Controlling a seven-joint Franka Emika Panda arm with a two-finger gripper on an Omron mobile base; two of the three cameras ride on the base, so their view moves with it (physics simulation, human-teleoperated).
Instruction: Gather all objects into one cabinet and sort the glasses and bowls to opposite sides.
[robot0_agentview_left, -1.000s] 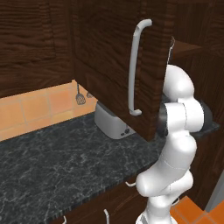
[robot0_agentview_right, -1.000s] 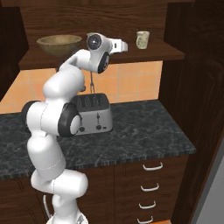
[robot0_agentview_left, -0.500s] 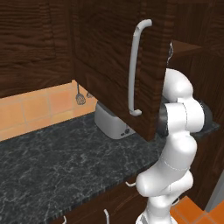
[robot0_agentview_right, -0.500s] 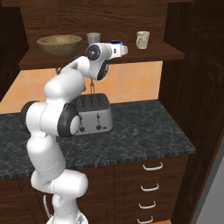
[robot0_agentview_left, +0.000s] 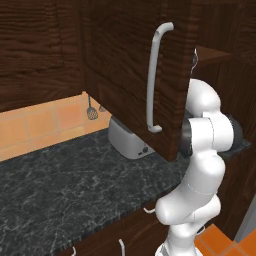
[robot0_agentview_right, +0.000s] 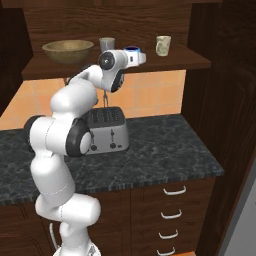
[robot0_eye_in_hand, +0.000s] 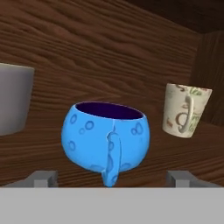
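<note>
Blue bowl (robot0_eye_in_hand: 106, 140) between the open tool's (robot0_eye_in_hand: 107, 178) fingertips.

Even, soft rendered light; cabinet (robot0_agentview_left: 130, 65) wood dim; hand view perhaps slightly soft; no glare.

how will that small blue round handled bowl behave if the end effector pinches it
The small blue round handled bowl looks rigid and glossy, so it may slip. Its rounded belly narrows toward the base, so a sideways nudge could tip it. The end effector sits astride the handle, a plausible firmer hold.
</note>
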